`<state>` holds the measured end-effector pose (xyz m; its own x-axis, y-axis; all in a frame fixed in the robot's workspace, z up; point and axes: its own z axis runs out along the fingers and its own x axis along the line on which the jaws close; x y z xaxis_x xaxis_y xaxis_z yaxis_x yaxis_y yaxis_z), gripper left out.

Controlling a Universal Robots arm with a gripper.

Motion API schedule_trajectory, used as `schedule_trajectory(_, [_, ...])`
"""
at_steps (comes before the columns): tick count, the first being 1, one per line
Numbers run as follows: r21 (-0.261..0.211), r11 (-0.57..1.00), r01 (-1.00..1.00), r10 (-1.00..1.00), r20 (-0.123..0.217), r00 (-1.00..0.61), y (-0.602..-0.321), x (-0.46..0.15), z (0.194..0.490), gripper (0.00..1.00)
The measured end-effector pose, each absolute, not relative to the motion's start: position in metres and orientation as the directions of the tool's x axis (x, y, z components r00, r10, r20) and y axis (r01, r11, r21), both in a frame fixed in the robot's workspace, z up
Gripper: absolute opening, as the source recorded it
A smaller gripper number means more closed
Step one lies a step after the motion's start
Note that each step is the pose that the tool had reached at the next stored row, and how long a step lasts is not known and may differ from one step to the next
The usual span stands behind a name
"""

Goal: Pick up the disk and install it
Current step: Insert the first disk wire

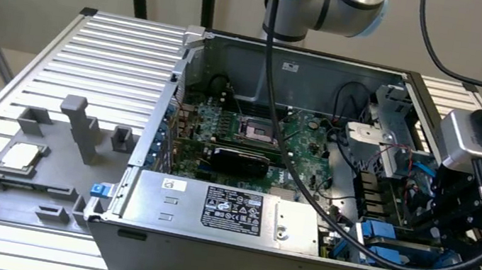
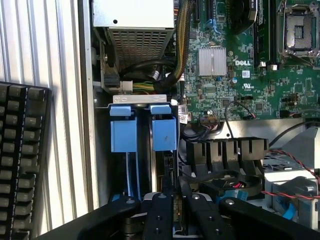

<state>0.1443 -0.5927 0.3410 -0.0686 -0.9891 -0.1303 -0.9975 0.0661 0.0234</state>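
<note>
Blue plastic rails mark the disk [image 2: 165,165], which stands on edge in a bay slot at the corner of the open computer case [image 1: 156,129], just beside the power supply box [image 1: 220,211]. In the wrist view two blue tabs [image 2: 143,128] sit side by side at the bay's mouth, and the dark edge of the disk runs from the tab nearer the motherboard down to the claw [image 2: 175,212]. The claw's black fingers [image 2: 159,215] are drawn close together on either side of that edge, pinching the disk. Next to the bay lies the green motherboard [image 2: 240,85] with its silver heatsink [image 2: 212,61], and black cables [image 2: 150,67] bundle out of the power supply box. Outside the case, on the ribbed table [image 1: 110,51], a grey fixture [image 1: 35,169] carries a small square silver chip [image 1: 20,158]. A black keyboard [image 2: 22,160] lies on the table beyond the case wall.
</note>
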Motion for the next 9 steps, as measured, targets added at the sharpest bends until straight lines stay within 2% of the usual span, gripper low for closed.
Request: schedule_trajectory(9, [0.023, 0.066, -0.998, -0.990, -0.127, -0.069, -0.5924, 0.1451, 0.3405, 0.16])
